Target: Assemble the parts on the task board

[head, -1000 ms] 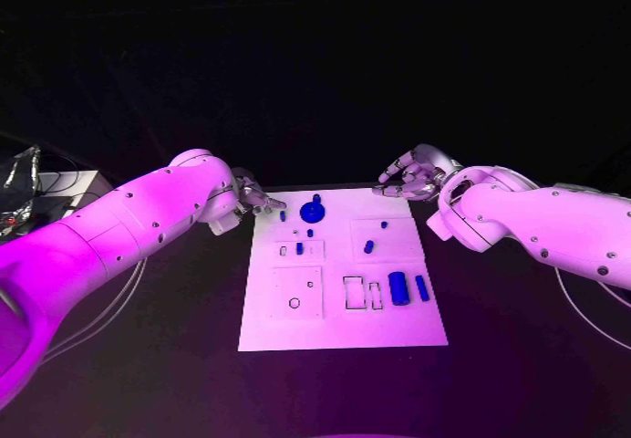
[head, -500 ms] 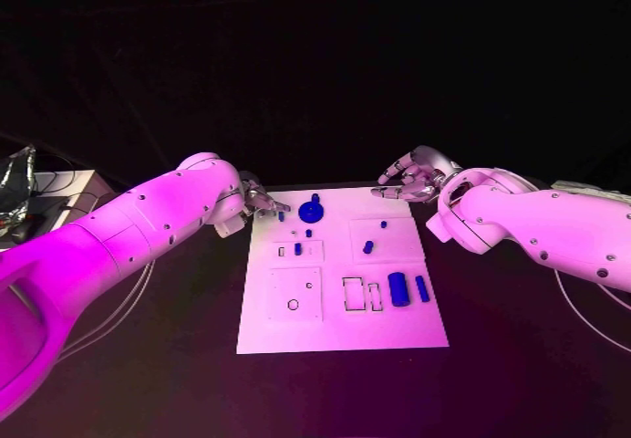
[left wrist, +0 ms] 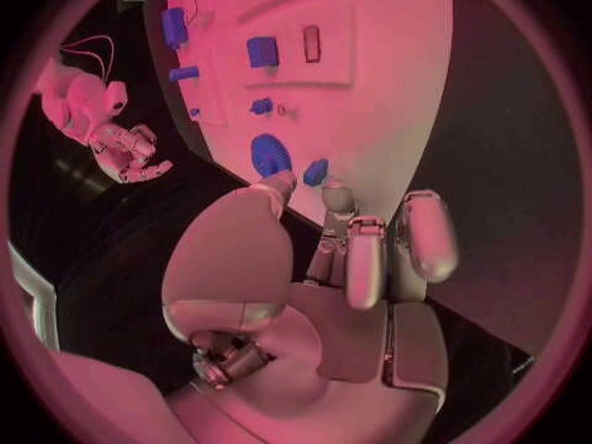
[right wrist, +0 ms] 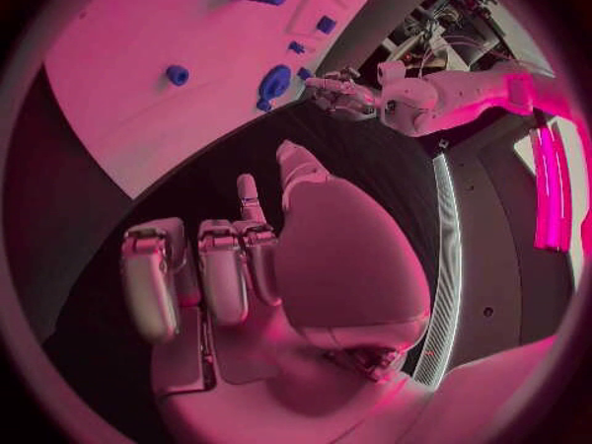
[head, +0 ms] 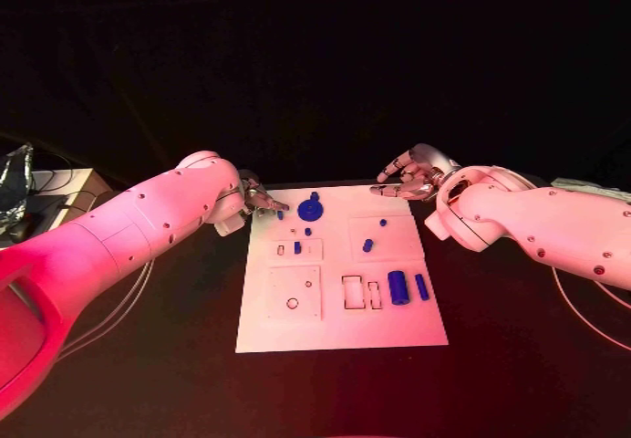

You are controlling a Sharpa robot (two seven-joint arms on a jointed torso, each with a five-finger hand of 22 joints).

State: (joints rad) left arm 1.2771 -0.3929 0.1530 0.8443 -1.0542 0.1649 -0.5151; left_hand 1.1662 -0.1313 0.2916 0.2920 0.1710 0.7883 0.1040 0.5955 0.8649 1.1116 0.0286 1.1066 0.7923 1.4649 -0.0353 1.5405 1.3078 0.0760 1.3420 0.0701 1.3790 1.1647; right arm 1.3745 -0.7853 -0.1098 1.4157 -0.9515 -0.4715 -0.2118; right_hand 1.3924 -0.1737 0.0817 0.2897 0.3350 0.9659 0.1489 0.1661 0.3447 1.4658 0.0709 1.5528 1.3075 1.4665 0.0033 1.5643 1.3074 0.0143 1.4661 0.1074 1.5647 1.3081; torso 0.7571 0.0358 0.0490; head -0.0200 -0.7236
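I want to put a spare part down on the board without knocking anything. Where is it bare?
The task board's near strip, below the square outline and the two blue cylinders, is bare. The far end is crowded: the round blue part, small pieces, and the left hand at that corner.

- Head view: high, looks down on the black table (head: 526,365); task board (head: 342,319) centred, both arms enter from the sides.
- Left wrist view: fisheye behind the left hand (left wrist: 333,266), close to it, faces the board's far edge and a round blue part (left wrist: 270,155).
- Right wrist view: fisheye behind the right hand (right wrist: 247,266), faces the same far edge.
- Shared: board, round blue part; each wrist view catches the other hand.
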